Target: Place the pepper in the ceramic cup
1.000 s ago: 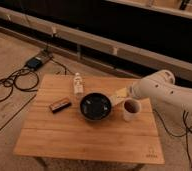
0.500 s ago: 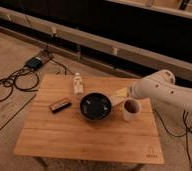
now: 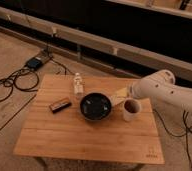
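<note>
The white ceramic cup [image 3: 131, 111] stands upright on the wooden table [image 3: 89, 135], right of the black bowl [image 3: 95, 106]. My white arm reaches in from the right. My gripper [image 3: 119, 96] is well above the table, just behind the gap between bowl and cup, close to the cup's rim. I cannot make out the pepper as a separate thing. The cup's inside looks dark, and I cannot tell what is in it.
A small clear bottle [image 3: 78, 83] stands at the table's back, left of the bowl. A flat dark bar [image 3: 60, 105] lies left of the bowl. Cables and a power brick [image 3: 35, 62] lie on the floor at left. A long ledge runs behind.
</note>
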Motion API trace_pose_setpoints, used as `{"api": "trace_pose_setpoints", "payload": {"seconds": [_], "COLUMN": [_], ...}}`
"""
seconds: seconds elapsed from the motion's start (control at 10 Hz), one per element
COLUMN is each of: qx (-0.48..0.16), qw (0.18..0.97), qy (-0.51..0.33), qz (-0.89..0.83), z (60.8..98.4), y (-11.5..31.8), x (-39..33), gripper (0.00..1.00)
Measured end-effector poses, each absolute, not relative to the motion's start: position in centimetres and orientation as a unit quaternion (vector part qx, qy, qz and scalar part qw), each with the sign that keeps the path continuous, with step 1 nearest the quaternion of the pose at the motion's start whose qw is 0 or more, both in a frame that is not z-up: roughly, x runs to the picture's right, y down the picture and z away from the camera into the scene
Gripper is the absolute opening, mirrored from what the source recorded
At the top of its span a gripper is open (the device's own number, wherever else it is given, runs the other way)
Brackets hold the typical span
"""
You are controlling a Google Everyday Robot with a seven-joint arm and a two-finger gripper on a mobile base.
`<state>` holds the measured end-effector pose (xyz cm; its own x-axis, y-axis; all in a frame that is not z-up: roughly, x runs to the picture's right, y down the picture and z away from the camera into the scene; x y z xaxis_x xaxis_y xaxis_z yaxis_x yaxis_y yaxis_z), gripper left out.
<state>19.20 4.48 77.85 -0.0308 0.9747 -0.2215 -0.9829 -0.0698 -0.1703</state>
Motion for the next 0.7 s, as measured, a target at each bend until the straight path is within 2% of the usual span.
{"api": "trace_pose_setpoints", "payload": {"seconds": [0.7], "qx": [-0.142], "qw": [0.682], "qy": [0.015], "qz": [0.718], "z": [77.96], "y": [4.64], "x": [19.19], "gripper": [0.80]}}
